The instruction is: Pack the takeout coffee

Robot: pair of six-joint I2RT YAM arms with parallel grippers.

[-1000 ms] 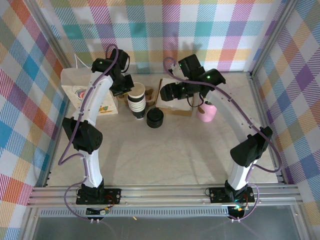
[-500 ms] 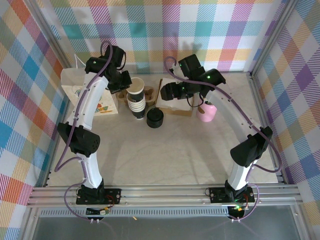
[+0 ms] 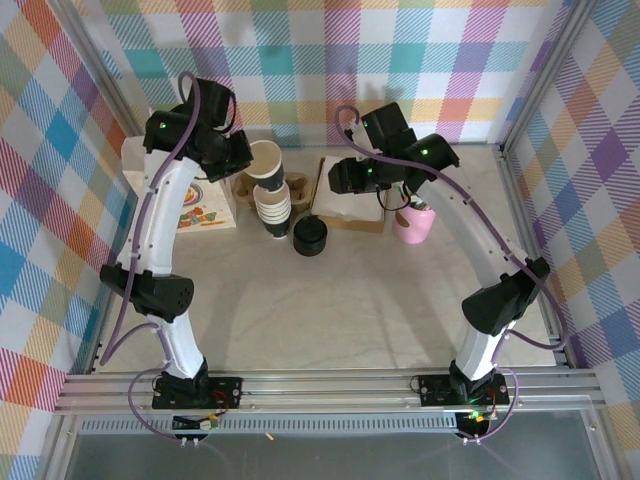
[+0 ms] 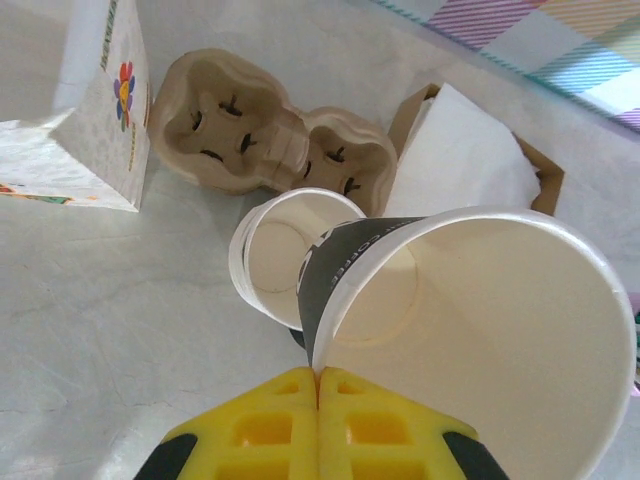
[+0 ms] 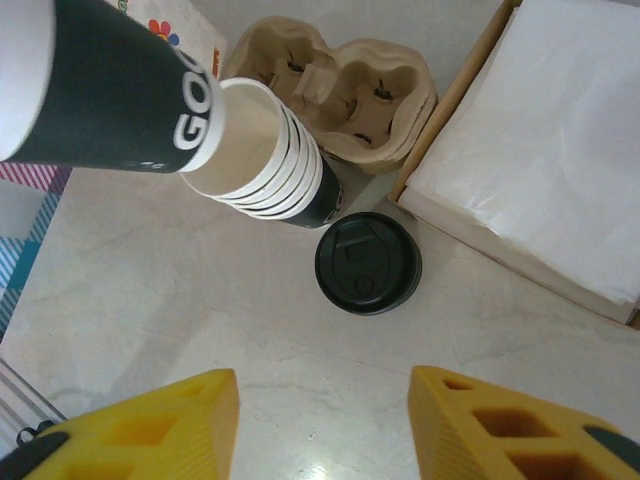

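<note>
Left claw (image 4: 318, 385) pinching a lidless cup (image 4: 470, 320) by the rim above the cup stack (image 5: 270, 170), right claw (image 5: 325, 388) spread, aimed at the stack of black lids just beside that stack on the desk (image 5: 180, 310); I'm worried the thin rim grip slips and the cup topples the lids.

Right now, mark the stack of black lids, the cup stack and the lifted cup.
stack of black lids, right wrist view, centre of its top lid.
cup stack (image 5: 300, 165), right wrist view, on the nested white rims.
lifted cup (image 4: 480, 320), left wrist view, on its white inner wall.
</note>
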